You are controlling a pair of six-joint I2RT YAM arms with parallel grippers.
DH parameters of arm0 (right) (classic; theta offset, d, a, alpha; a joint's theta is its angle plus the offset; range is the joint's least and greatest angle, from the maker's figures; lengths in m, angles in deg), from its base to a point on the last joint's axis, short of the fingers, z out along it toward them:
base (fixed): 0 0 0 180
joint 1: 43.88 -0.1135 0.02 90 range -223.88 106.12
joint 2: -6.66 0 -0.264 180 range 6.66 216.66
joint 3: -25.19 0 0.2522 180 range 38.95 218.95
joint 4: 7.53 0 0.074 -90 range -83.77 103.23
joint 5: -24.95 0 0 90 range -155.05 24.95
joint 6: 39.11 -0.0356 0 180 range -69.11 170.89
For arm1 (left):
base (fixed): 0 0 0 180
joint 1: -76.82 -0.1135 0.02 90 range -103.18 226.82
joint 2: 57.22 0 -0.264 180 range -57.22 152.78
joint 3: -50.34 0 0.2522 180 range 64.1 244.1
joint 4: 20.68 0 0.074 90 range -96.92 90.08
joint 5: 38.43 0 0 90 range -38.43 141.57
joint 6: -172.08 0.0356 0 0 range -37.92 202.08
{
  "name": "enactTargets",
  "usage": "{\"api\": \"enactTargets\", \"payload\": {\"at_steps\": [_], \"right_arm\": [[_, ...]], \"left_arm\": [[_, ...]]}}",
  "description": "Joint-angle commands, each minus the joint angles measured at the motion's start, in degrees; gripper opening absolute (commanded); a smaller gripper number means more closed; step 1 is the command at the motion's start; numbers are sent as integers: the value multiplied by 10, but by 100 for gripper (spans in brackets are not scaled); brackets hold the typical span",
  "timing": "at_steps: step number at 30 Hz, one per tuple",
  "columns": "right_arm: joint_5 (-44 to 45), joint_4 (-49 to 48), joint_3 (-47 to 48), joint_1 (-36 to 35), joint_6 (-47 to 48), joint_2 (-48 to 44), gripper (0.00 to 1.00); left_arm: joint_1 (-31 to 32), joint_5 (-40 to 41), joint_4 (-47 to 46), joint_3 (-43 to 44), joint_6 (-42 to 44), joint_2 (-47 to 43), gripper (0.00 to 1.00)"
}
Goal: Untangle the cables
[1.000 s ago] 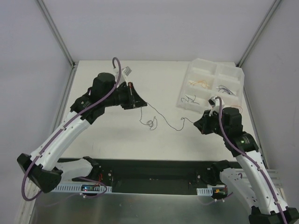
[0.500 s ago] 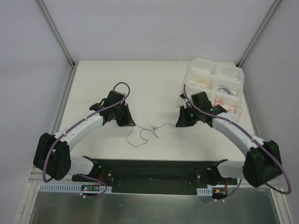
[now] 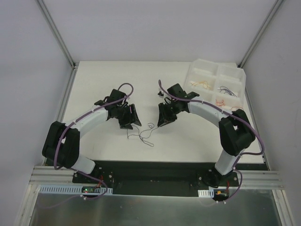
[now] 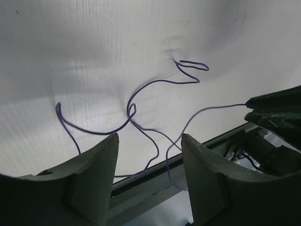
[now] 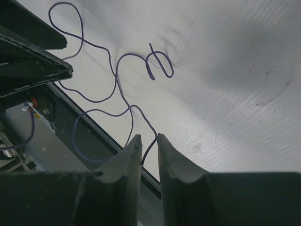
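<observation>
The cables (image 3: 146, 134) are thin purple wires lying slack in loops on the white table between the two grippers. In the left wrist view they (image 4: 155, 82) curl across the table ahead of my left gripper (image 4: 149, 137), which is open; strands pass below the gap and touch neither finger. My right gripper (image 5: 149, 136) stands a narrow gap apart, open. One dark wire end (image 5: 149, 149) runs through that gap, against the right fingertip. From above, the left gripper (image 3: 133, 120) and right gripper (image 3: 164, 118) face each other over the wires.
A white compartmented tray (image 3: 200, 63) at the back right holds orange (image 3: 202, 84), dark (image 3: 227, 89) and red (image 3: 221, 101) wires. The table's near edge meets a dark rail (image 3: 150, 169) just below the cables. The opposite gripper shows in each wrist view (image 4: 275, 110) (image 5: 33, 61).
My right gripper has moved inward toward the table's middle. The wire strung between them has gone slack and bunched into loops. Both sets of jaws have parted.
</observation>
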Motion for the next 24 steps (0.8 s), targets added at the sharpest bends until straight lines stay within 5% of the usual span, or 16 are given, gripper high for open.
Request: {"api": "enactTargets", "payload": {"at_steps": [1,9,16,19,24], "right_arm": [[-14,55,38,-1,26,9,28],[76,97,83,-1,84,5,69],[26,8,29,-31,153,-39,98],[42,-55,-6,-64,172,-57,96],[197,-35,40,-138,120,-14,96]], "left_arm": [[-1,12,16,-13,24,-70,59],[-19,80,79,-41,44,-266,84],[-23,67,116,-70,-2,-377,85],[-23,46,115,-87,-20,-406,85],[-23,28,115,-99,-30,-435,87]]}}
